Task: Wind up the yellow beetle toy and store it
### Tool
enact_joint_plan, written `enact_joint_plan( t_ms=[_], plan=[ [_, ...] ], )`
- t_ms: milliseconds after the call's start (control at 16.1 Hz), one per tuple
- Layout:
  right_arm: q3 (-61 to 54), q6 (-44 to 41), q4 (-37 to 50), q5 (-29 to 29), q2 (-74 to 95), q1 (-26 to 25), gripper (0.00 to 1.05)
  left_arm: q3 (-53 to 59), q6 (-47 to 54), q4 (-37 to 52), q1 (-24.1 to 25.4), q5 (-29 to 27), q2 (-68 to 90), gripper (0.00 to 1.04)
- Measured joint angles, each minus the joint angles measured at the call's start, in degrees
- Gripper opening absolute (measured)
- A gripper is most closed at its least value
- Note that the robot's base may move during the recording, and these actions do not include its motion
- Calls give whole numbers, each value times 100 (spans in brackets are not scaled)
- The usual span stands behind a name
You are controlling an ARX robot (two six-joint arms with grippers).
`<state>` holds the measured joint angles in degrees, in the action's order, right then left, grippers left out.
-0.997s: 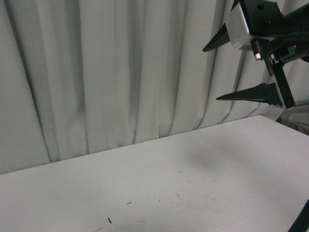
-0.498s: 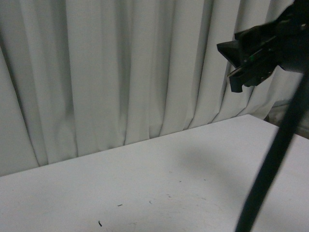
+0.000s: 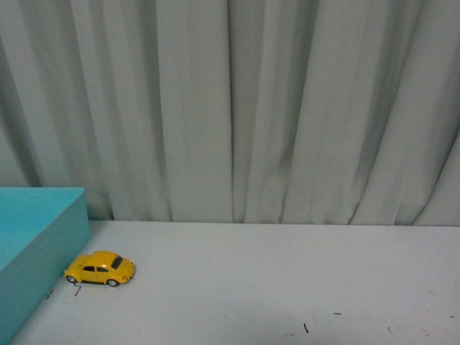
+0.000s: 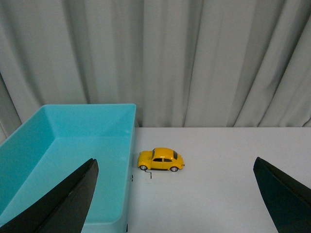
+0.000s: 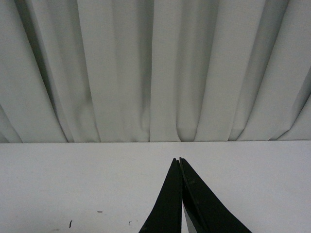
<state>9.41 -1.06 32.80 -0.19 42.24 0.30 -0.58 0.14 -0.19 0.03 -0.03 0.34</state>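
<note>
The yellow beetle toy (image 3: 100,268) stands on its wheels on the white table, side-on, right beside the wall of a turquoise box (image 3: 43,244). In the left wrist view the toy (image 4: 161,159) sits ahead of my open left gripper (image 4: 174,159). Its black fingers (image 4: 73,204) are spread wide, one over the box (image 4: 73,155), the other over the table. My right gripper (image 5: 178,159) is shut with nothing in it, its tips together over bare table away from the toy. Neither arm shows in the front view.
The turquoise box holds nothing that I can see and takes up the table's left side. A grey pleated curtain (image 3: 273,108) hangs along the table's far edge. Small dark specks (image 3: 305,328) mark the white tabletop (image 3: 287,280).
The gripper and arm that showed at the upper right of the front view are gone from it. That view now shows the toy and the box, which did not show before.
</note>
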Motion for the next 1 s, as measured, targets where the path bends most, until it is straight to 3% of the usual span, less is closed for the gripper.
enact_joint_plan(
  t_ms=[997],
  plan=[
    [-883, 20, -1394, 4, -2371, 0, 2, 0, 0, 0, 0, 0, 0, 98]
  ],
)
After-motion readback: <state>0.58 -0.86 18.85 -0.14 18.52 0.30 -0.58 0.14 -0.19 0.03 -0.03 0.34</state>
